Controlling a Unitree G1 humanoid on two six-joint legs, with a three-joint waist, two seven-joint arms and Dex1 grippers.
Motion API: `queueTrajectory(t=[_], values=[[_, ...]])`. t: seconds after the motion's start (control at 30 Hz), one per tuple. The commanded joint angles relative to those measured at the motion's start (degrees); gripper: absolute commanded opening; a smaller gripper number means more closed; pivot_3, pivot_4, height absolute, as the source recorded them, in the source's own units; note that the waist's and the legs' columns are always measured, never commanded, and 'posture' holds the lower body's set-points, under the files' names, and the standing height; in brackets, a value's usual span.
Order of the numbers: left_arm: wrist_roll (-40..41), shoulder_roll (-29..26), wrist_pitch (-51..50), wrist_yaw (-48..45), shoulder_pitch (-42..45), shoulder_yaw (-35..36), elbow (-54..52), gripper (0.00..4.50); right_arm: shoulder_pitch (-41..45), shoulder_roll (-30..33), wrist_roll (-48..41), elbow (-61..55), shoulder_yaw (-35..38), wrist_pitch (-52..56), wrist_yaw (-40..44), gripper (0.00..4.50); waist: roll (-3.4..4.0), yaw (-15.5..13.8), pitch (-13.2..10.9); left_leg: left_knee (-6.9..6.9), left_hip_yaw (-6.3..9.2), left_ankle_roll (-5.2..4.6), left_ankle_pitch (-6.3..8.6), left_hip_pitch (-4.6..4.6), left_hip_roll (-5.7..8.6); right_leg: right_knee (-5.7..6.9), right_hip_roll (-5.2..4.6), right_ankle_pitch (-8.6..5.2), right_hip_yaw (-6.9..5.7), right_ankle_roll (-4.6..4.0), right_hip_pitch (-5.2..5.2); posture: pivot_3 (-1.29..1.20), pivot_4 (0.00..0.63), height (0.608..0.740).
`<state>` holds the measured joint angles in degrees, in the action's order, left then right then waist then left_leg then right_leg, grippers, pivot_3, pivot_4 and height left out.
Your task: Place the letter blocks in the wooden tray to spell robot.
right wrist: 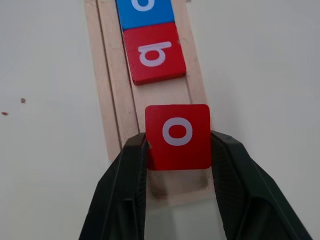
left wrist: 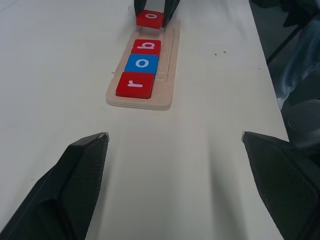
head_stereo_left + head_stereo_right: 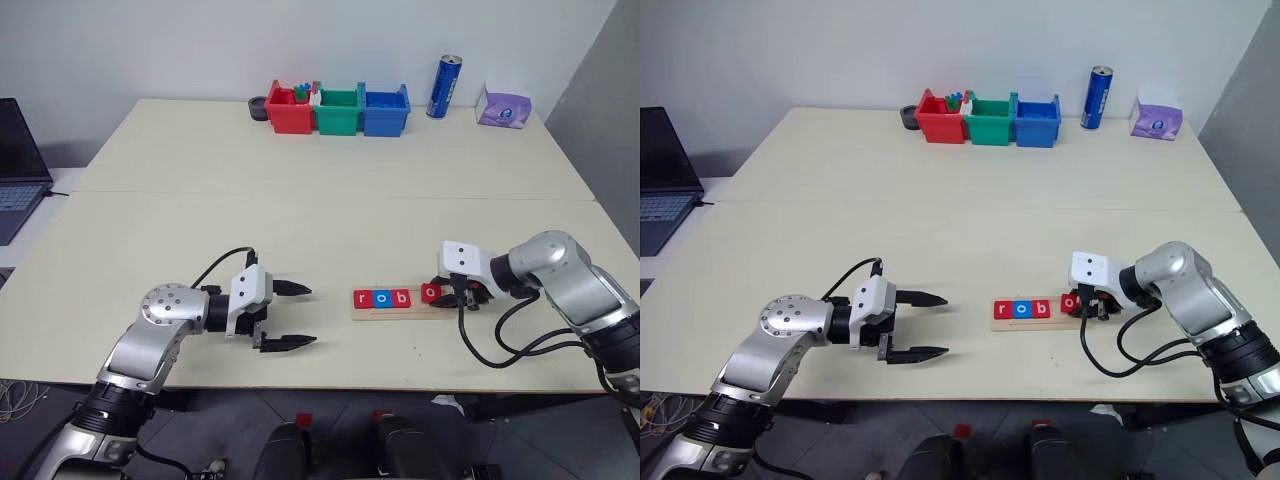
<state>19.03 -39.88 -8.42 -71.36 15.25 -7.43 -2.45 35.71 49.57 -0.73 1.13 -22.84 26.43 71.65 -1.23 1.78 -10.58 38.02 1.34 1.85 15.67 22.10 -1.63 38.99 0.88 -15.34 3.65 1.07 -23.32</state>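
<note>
My right claw (image 1: 177, 150) is clamped on a red "o" block (image 1: 178, 136) over the free end of the wooden tray (image 3: 398, 312), which lies near the surface's (image 3: 300, 220) front edge with red "r" (image 3: 363, 298), blue "o" (image 3: 381, 298) and red "b" (image 3: 399, 298) already seated. My left claw (image 3: 292, 316) hangs apart and empty beside it, nothing between. Three bins (image 3: 338, 110), a blue can (image 3: 444, 87) and a purple tissue pack (image 3: 503, 106) line the far edge.
</note>
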Motion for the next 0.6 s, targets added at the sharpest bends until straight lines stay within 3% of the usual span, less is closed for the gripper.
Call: queueTrajectory(t=[0.03,0.33,0.6], values=[[0.33,0.19,0.32,0.51,-0.15,0.53,-2.49,4.50,1.77,-0.20,0.85,0.28,0.22,-1.40,1.55,1.43,0.00,0.02,0.00,0.00,0.01,0.00,0.00,0.00,0.00,0.01,0.01,0.00,-0.01,0.00,0.00,0.00,0.150,0.740],[0.67,0.33,-1.00,1.42,-0.05,0.39,-4.05,4.50,2.72,-1.86,1.76,1.10,-0.11,-1.96,3.07,1.43,0.00,0.03,0.00,0.00,0.02,0.00,0.00,0.00,0.00,0.02,0.01,0.01,-0.01,-0.01,0.00,0.00,0.150,0.740],[0.48,0.91,-1.83,1.87,0.04,0.05,-4.76,4.50,3.74,-2.52,-0.23,-0.08,2.33,0.00,4.11,4.21,0.00,0.02,0.00,0.00,0.02,0.00,0.00,0.00,0.00,0.02,0.01,0.01,-0.02,-0.02,0.00,0.00,0.150,0.740]])
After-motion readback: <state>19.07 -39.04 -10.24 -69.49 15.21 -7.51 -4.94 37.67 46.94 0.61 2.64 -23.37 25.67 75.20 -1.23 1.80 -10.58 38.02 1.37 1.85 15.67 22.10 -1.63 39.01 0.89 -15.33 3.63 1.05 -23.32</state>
